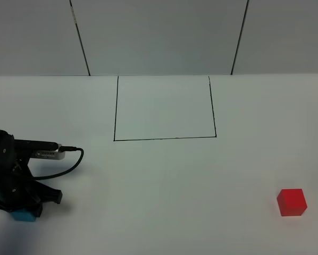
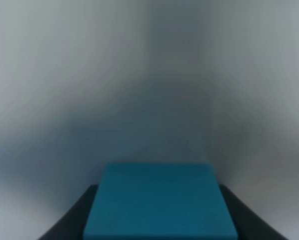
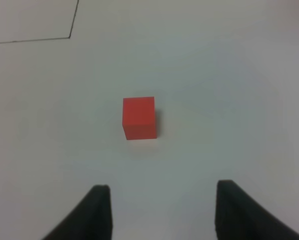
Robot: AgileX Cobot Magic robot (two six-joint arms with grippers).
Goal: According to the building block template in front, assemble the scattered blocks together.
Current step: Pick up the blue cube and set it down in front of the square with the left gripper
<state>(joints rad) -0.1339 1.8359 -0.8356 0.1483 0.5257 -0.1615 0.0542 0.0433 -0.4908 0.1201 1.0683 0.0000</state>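
One blue cube sits clamped in the left end effector.

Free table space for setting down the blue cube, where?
Bare: inside the black outline, and the wide front stretch between the left gripper and the red cube. Tight only at the front-left, where that gripper grips the blue cube.

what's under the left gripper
The blue cube, clamped in the left gripper. From above only its lower edge shows; the gripper covers the rest, so whether it touches the table is unclear.
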